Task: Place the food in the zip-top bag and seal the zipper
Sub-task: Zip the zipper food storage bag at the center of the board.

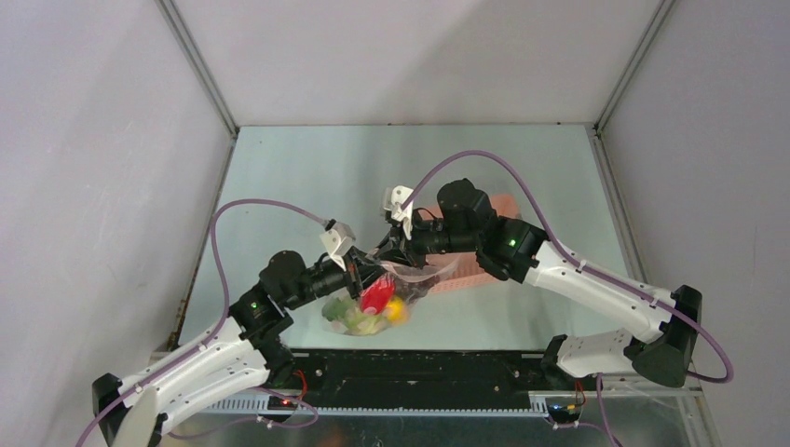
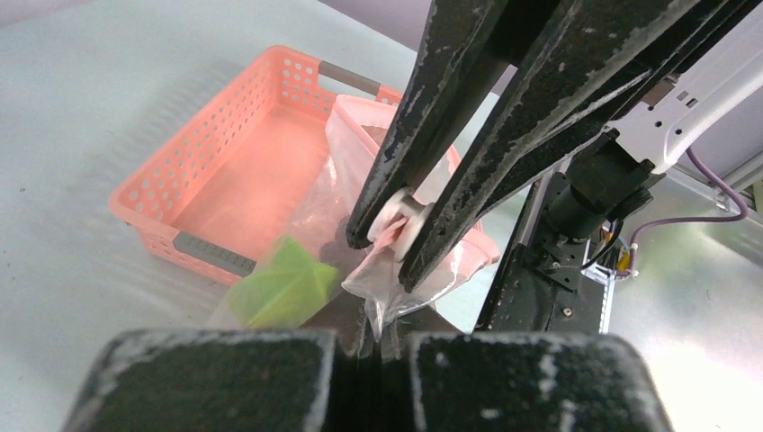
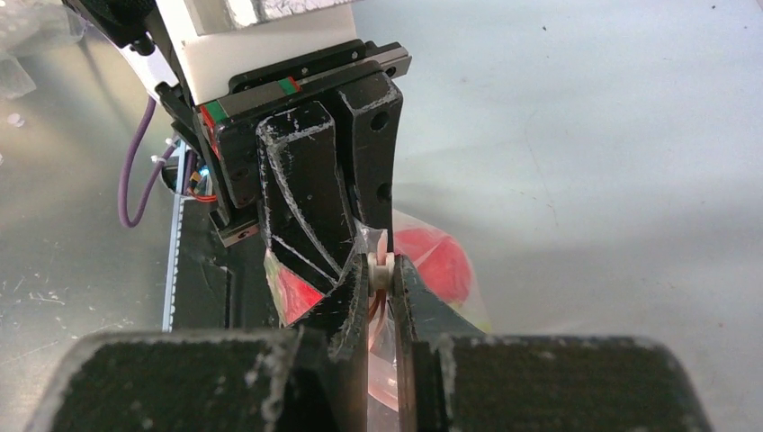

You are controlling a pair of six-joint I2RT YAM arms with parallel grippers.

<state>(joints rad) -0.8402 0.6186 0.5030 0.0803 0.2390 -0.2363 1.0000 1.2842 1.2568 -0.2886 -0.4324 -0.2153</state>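
Zip-top bag [image 1: 415, 281] holds food [image 1: 377, 296]; L pincer [image 3: 380, 274], R pincer [image 2: 402, 236] clamp zipper [image 2: 394, 214].

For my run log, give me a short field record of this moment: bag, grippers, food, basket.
zip-top bag: held up between both grippers
left gripper: shut on the bag's edge
right gripper: shut on the zipper
food: red, yellow and green pieces inside the bag
basket: on the table beyond the bag, no food visible in it
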